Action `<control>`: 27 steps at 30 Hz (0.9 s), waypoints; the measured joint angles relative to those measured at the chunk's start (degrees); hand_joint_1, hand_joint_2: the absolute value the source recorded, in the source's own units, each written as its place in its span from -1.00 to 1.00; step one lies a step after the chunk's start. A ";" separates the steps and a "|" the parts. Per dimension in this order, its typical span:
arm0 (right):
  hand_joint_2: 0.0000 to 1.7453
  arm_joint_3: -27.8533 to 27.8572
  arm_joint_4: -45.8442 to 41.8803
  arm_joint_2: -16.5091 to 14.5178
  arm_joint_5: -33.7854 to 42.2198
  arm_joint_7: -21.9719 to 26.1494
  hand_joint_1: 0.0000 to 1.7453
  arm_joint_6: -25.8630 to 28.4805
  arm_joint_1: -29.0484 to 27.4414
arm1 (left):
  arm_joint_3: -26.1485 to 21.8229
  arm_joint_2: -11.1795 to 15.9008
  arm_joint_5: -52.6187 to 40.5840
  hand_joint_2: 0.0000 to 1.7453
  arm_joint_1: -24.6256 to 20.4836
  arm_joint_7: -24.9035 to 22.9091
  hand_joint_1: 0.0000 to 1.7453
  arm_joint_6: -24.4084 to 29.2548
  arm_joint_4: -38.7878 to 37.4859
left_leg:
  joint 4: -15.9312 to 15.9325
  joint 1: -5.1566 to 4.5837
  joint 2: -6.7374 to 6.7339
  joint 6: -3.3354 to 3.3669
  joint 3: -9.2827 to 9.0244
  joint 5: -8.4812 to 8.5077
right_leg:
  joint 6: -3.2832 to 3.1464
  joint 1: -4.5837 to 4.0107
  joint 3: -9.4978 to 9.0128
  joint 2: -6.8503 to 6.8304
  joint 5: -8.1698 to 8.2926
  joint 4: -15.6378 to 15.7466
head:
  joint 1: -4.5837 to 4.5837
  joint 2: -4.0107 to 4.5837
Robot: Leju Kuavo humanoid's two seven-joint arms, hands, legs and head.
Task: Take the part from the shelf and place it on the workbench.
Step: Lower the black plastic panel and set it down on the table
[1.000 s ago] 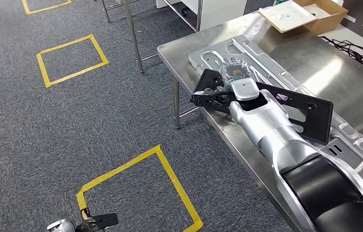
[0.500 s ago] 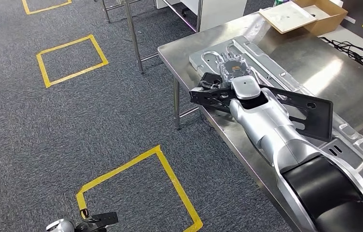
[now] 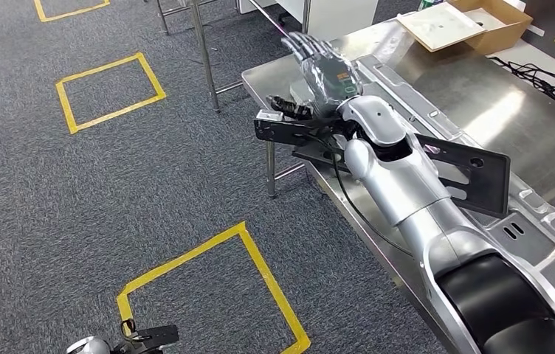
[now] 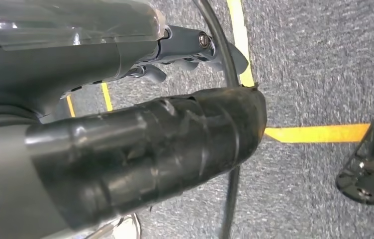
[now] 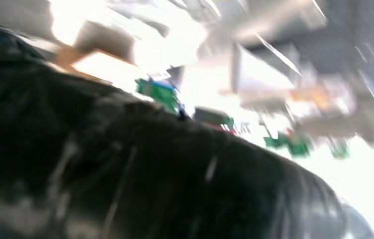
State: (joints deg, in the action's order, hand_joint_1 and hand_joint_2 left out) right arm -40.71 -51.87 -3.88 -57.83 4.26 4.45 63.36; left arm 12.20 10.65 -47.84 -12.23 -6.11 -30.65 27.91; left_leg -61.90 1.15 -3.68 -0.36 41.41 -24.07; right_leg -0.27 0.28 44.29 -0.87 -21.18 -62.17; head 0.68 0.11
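Fingers of right hand point(image 3: 326, 74) were spread, free of black part point(image 3: 474, 173) lying beneath its wrist; a sweeping arm could knock it off workbench point(image 3: 481, 96).

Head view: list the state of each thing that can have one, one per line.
Right hand: open, fingers extended, raised above the workbench.
Black part: lying flat on the silver panel, released.
Silver panel: flat on the workbench.
Cardboard box: open.
Left hand: hanging low over the carpet; state unclear.
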 joint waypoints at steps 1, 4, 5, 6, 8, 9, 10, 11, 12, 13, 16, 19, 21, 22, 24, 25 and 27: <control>0.00 -0.17 -3.18 0.36 0.71 0.08 -1.00 0.39 -0.57 | 0.00 0.14 0.01 -1.00 0.17 0.26 -1.00 -0.03 0.00 | -0.01 -0.04 0.00 0.15 -0.04 -0.09 | 0.09 0.04 -0.07 -0.02 -0.03 0.02 | -0.01 0.00; 1.00 -0.76 -10.22 1.09 1.90 0.51 -1.00 1.73 -1.67 | 0.02 0.53 0.00 -1.00 0.43 0.80 -1.00 -0.14 0.00 | 0.41 -0.14 0.12 0.61 -0.43 -0.09 | 0.47 0.11 -0.73 -0.29 0.02 0.51 | -0.01 0.00; 1.00 -0.92 -11.92 1.22 2.16 0.99 -1.00 2.69 -2.00 | 0.06 0.60 -0.04 -1.00 0.46 1.06 -1.00 -0.22 0.00 | 1.06 0.03 0.21 0.86 -1.01 0.15 | 0.66 0.11 -1.12 -0.37 -0.07 0.68 | 0.00 0.00; 1.00 -1.11 -13.39 1.31 2.36 1.56 -1.00 3.76 -2.29 | 0.12 0.63 -0.08 -1.00 0.47 1.33 -1.00 -0.31 0.00 | 1.89 0.21 0.36 1.17 -1.74 0.45 | 0.83 0.12 -1.37 -0.31 -0.62 0.38 | 0.00 0.00; 1.00 -1.72 -15.79 1.57 2.56 2.50 -1.00 5.41 -2.78 | 0.24 0.59 -0.12 -1.00 0.35 1.77 -1.00 -0.39 0.00 | 3.33 0.57 0.67 1.63 -3.10 1.02 | 1.12 0.22 -0.59 0.22 -3.56 -3.25 | 0.02 0.00; 1.00 -2.12 -16.76 1.74 2.63 2.75 -1.00 5.79 -3.05 | 0.28 0.55 -0.10 -1.00 0.24 1.95 -1.00 -0.39 0.00 | 3.62 0.58 0.93 1.74 -3.38 1.12 | 1.26 0.32 0.55 0.50 -5.73 -6.59 | 0.02 0.00; 1.00 -2.51 -17.62 1.91 2.67 2.89 -1.00 5.95 -3.41 | 0.31 0.51 -0.07 -1.00 0.16 2.06 -1.00 -0.36 0.00 | 3.69 0.60 1.26 1.75 -3.50 1.15 | 1.42 0.43 1.73 0.66 -7.62 -9.99 | 0.02 0.00; 1.00 -2.84 -18.36 2.06 2.71 2.97 -1.00 6.03 -3.82 | 0.33 0.45 -0.05 -1.00 0.13 2.14 -1.00 -0.34 0.00 | 3.69 0.66 1.68 1.72 -3.52 1.15 | 1.60 0.59 2.44 0.74 -8.76 -12.37 | 0.03 0.00; 1.00 -3.14 -18.98 2.14 2.73 3.01 -1.00 6.07 -4.20 | 0.36 0.40 -0.04 -1.00 0.14 2.18 -1.00 -0.32 0.00 | 3.66 0.75 2.14 1.62 -3.52 1.16 | 1.78 0.79 2.23 0.76 -8.90 -12.90 | 0.02 0.00; 1.00 -3.38 -19.49 2.25 2.75 3.02 -1.00 6.08 -4.46 | 0.40 0.37 -0.04 -1.00 0.17 2.19 -1.00 -0.31 0.00 | 3.61 0.88 2.66 1.45 -3.51 1.16 | 1.92 0.99 0.81 0.80 -8.05 -11.12 | 0.03 0.00; 1.00 -3.78 -20.76 2.58 2.76 3.03 -1.00 6.14 -4.61 | 0.50 0.34 -0.04 -1.00 0.23 2.20 -1.00 -0.30 0.00 | 3.32 1.18 4.23 0.34 -3.46 1.14 | 1.91 1.37 -6.04 2.09 -4.76 -0.47 | 0.02 0.00; 1.00 -4.05 -21.50 2.64 2.81 3.08 -1.00 6.26 -4.61 | 0.55 0.31 -0.03 -1.00 0.28 2.21 -1.00 -0.26 0.00 | 3.67 1.29 5.18 -1.07 -3.52 1.41 | 0.92 0.75 -7.53 2.13 -4.52 1.97 | 0.02 0.00; 1.00 -4.19 -21.93 2.63 2.83 3.09 -1.00 6.29 -4.60 | 0.57 0.28 -0.02 -1.00 0.42 2.22 -1.00 -0.27 0.00 | 3.49 1.54 5.12 -1.66 -3.42 1.05 | -0.09 0.78 -8.02 1.46 -4.26 2.49 | -0.01 0.00; 1.00 -4.25 -22.12 2.61 2.84 3.09 -1.00 6.29 -4.57 | 0.57 0.28 -0.02 -1.00 0.46 2.22 -1.00 -0.27 0.00 | 2.21 1.57 4.83 -1.76 -2.92 0.14 | -0.62 0.84 -8.34 1.10 -4.09 2.89 | -0.02 0.00; 1.00 -4.46 -22.29 2.60 2.84 3.14 -1.00 6.32 -4.57 | 0.58 0.30 -0.02 -1.00 0.48 2.25 -1.00 -0.26 0.00 | -3.79 1.44 4.20 -1.65 -0.36 -3.13 | -1.42 0.63 -8.82 0.36 -4.06 3.32 | -0.02 0.00; 0.50 -4.65 -22.31 2.61 2.84 3.25 -1.00 6.36 -4.63 | 0.59 0.30 -0.01 -1.00 0.51 2.30 -1.00 -0.24 0.00 | -7.69 1.36 4.10 -1.59 1.45 -4.84 | -1.68 0.41 -8.91 -0.01 -4.15 3.31 | -0.02 0.00; -0.50 -5.25 -22.35 2.61 2.78 3.63 -1.00 6.60 -4.92 | 0.61 0.30 0.00 -1.00 0.67 2.45 -1.00 -0.10 0.00 | -12.04 1.25 4.06 -1.43 3.52 -5.88 | -1.96 -0.03 -9.02 -0.73 -4.38 3.22 | -0.02 0.00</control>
State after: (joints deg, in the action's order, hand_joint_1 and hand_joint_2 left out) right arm -45.97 -74.23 -1.27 -55.05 7.89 11.05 58.44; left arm 12.81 10.95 -47.84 -11.56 -3.66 -30.75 27.91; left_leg -73.95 2.40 0.38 -1.80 44.93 -29.95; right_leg -2.23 0.25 35.27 -1.61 -25.56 -58.95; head 0.67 0.11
